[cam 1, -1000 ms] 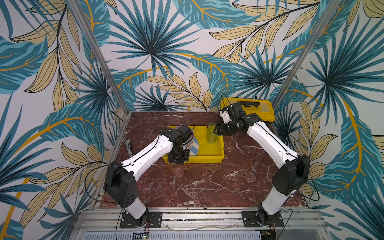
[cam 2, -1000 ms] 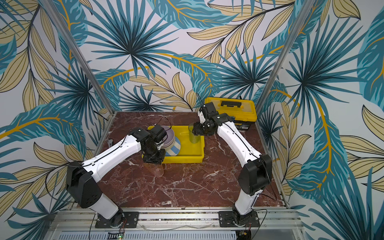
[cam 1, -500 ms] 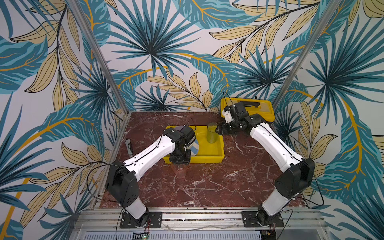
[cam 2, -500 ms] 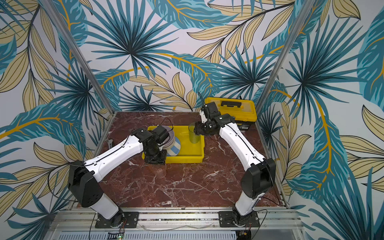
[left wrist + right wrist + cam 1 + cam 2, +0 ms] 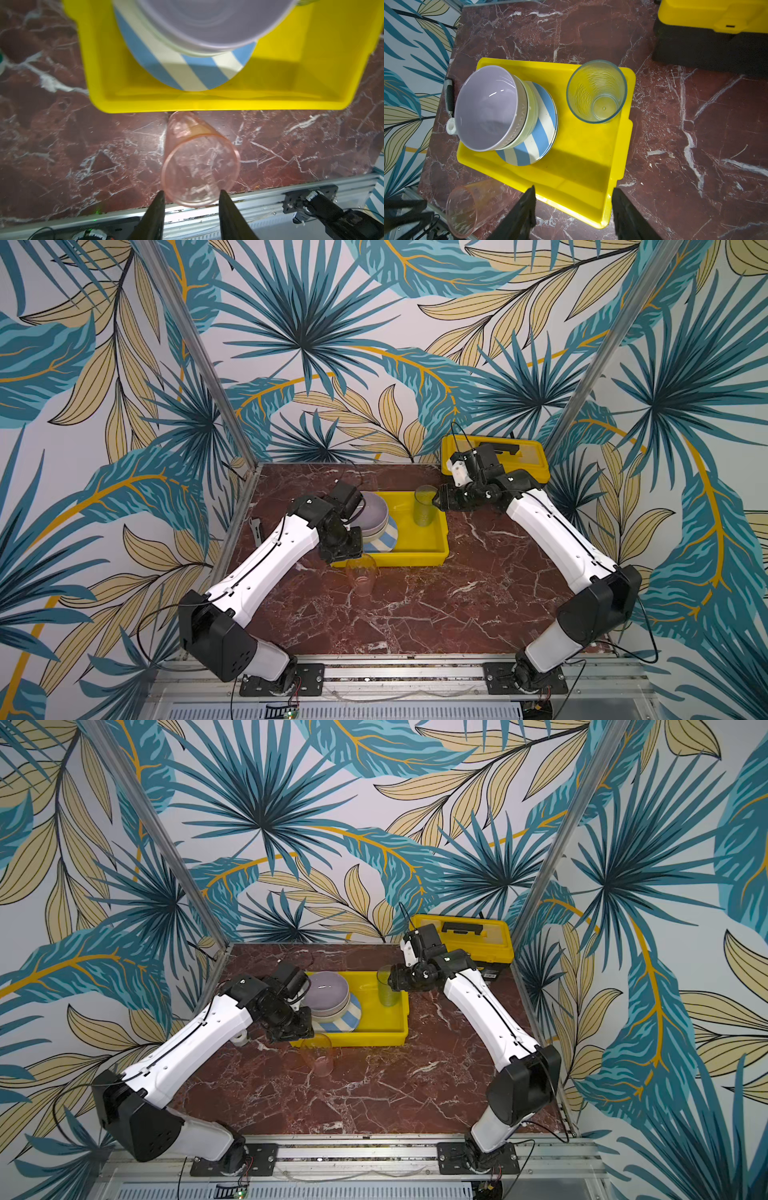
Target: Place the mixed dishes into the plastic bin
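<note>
Standing here, in both top views the yellow bin (image 5: pixel 415 561) sits on the marble table (image 5: pixel 415 614). Inside the bin, at its left end, a lilac bowl (image 5: pixel 374 509) tops a stack over a blue-and-white striped plate (image 5: pixel 385 540). In its far right corner a clear tumbler (image 5: pixel 424 506) stands upright. A pink tumbler (image 5: pixel 362 577) stands upright on the table, just outside the bin's near wall. The left gripper (image 5: pixel 347 553) hangs over the bin's near left corner and the right gripper (image 5: pixel 438 500) by its far right corner, close to the clear tumbler (image 5: pixel 388 986); from up here I cannot tell how their fingers stand. From the left wrist, the left gripper (image 5: pixel 192 199) has its fingers spread to either side of the pink tumbler's (image 5: pixel 199 162) open mouth, clamping nothing. The tumbler stands close to the bin's outer wall (image 5: pixel 207 107). From the right wrist, the right gripper (image 5: pixel 573 199) shows fingers spread wide and empty above the bin's rim (image 5: pixel 612 187). Within the bin the lilac bowl (image 5: pixel 488 108) nests in a pale green bowl (image 5: pixel 530 116) on the striped plate.
</note>
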Robot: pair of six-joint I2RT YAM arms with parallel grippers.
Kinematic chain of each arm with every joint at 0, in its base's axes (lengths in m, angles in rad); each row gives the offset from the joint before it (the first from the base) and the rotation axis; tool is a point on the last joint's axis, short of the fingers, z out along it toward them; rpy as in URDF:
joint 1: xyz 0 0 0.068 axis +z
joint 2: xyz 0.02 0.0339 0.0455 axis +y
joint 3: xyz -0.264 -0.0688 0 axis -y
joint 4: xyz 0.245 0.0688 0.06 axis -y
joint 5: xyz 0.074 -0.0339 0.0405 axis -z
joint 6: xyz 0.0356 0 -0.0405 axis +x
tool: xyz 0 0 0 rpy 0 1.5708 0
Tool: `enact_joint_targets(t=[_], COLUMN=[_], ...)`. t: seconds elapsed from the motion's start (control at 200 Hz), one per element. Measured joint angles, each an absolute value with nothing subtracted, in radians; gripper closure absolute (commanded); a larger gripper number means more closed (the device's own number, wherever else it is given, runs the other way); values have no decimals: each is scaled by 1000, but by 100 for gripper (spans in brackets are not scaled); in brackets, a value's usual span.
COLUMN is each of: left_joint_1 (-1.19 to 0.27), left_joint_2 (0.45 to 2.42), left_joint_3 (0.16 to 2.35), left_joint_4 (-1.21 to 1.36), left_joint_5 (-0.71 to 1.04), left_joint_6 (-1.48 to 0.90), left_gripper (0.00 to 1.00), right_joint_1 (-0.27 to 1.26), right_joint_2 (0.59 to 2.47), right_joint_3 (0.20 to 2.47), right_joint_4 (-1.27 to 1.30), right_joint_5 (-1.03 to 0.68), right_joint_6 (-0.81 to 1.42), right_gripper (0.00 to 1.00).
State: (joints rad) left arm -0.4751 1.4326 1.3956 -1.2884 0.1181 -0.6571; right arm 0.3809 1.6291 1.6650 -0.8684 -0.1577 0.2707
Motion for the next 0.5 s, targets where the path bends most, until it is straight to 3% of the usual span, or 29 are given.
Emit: enact_joint_targets(t=[0.135, 0.366, 0.501], left_joint_1=[-412, -410, -410], left_joint_2=[1383, 1374, 1374], left_joint_3=[1319, 1267, 1240], left_joint_4=[-1298, -1267, -1219], left_joint_5=[117, 156, 191], left_joint_6=[-649, -610, -600], left_gripper=[57, 60, 63], right_joint_1=[414, 596, 627], right_joint_2=[1609, 1635, 1667], right_joint_3=[1667, 1688, 1687], right_joint_4=[-884, -941, -940], right_joint_5=[-186, -213, -234], right_joint_6=[247, 213, 229], right_gripper=[35, 35, 35])
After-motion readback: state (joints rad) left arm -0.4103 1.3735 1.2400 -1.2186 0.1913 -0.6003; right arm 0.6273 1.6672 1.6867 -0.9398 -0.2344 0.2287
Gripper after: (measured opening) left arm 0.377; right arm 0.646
